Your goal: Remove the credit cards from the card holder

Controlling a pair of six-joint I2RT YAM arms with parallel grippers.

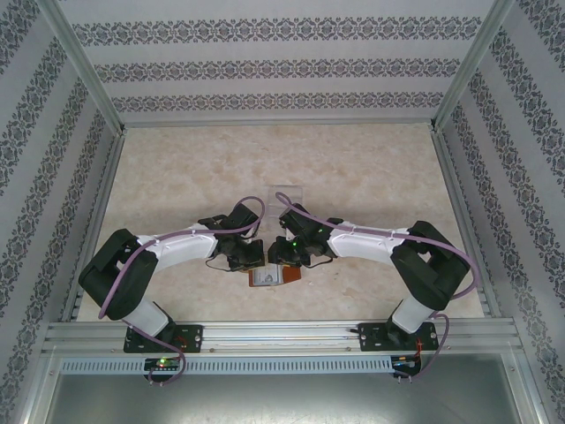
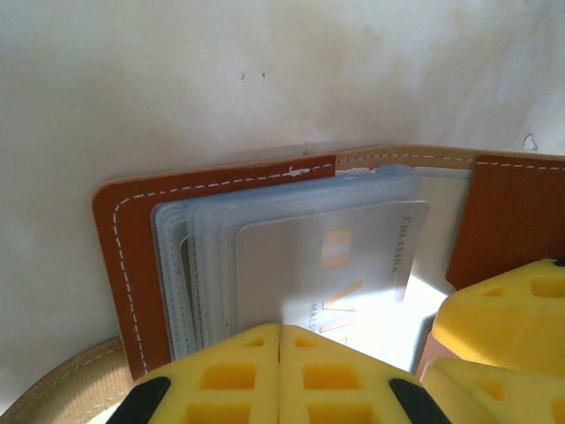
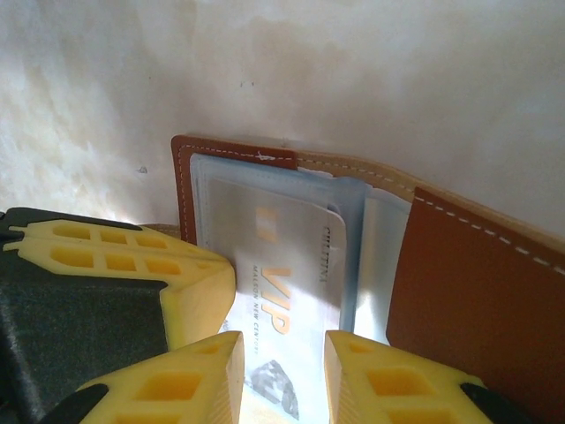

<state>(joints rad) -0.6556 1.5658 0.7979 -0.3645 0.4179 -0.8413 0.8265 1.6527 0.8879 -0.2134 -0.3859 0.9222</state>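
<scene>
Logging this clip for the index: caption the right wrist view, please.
Right gripper, jaws apart, hovers over a VIP card tucked in the open brown card holder.

left fingers [image 2: 231, 382] together, right fingers [image 3: 181, 389] apart

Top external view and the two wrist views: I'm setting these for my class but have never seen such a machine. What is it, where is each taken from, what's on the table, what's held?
Two robot arms are bolted at the near edge of a table. The top view looks down from above and behind them. The other two come from a camera on each wrist, looking past that arm's yellow gripper. On the table lies an open brown card holder with a pale credit card in its clear sleeves. The left gripper is shut, its tip at the sleeves; the right gripper is open over the card. Nothing looks firmly held.
</scene>
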